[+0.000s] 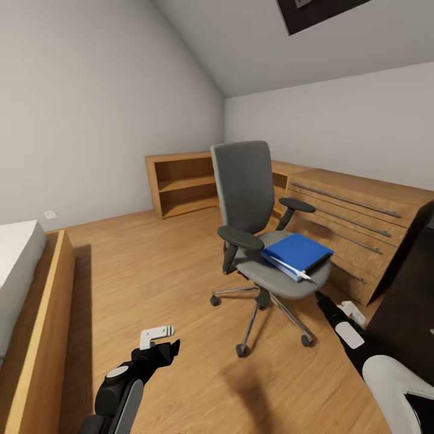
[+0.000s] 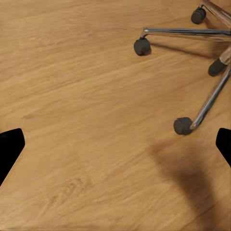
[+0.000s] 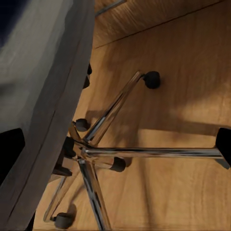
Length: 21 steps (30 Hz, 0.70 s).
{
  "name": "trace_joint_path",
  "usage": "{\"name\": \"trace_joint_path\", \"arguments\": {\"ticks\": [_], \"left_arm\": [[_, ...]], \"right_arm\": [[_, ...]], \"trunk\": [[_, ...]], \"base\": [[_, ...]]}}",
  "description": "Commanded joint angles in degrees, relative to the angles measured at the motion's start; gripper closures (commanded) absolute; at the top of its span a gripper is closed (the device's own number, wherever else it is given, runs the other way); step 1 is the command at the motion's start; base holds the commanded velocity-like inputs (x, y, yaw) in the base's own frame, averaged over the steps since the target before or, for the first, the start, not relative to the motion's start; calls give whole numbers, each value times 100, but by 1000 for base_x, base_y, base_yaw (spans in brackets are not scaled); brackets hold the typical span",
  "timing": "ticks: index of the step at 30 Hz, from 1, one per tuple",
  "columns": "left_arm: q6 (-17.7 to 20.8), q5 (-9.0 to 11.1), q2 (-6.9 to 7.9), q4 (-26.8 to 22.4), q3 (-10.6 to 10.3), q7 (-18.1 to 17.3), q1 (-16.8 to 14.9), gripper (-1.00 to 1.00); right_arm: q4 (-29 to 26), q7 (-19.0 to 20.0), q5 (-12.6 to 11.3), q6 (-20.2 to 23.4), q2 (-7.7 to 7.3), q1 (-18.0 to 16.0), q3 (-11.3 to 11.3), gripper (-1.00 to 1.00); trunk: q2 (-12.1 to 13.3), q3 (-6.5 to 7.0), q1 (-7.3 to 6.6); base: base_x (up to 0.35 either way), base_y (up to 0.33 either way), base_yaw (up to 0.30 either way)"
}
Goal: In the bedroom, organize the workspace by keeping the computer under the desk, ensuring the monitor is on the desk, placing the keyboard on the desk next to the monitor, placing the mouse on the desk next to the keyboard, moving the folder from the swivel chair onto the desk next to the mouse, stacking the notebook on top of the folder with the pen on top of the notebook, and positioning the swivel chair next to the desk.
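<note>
One grey swivel chair (image 1: 253, 205) stands on the wooden floor (image 1: 150, 265), just beside a chest of drawers (image 1: 361, 223). On its seat lies one blue folder (image 1: 298, 253), and one white pen (image 1: 289, 267) lies on top of the folder. The left gripper (image 1: 163, 343) and the right gripper (image 1: 340, 310) both hang low near the chair with fingers spread apart, holding nothing. One open shelf (image 1: 181, 184) stands at the back wall.

My head view is evenly bright, soft light from above and no glare. Ahead of my left gripper (image 1: 170, 348) a blurry shadow darkens the floor (image 1: 150, 265). Straight lines bend near the frame edges. Close to my right gripper (image 3: 115, 144) the swivel chair (image 1: 265, 229) seat smears out of focus, its chrome legs glinting over long shadows.
</note>
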Motion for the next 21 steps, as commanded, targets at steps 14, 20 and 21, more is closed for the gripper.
{"name": "trace_joint_path", "arguments": {"ticks": [14, 20, 21], "left_arm": [[22, 56, 0, -3, -56, 50, -4, -100], [22, 60, 0, 4, -72, 50, -3, -100], [22, 60, 0, 5, -73, 50, -2, -100]], "right_arm": [[9, 40, -61, -16, -8, -3, -8, -100], [9, 40, -61, -16, -8, -3, -8, -100], [9, 40, -59, -16, -6, -3, -8, -100]], "trunk": [[-2, -5, -1], [-2, -5, -1], [-2, -5, -1]], "base": [[234, 0, 42], [192, 0, 0], [38, 0, 0]]}}
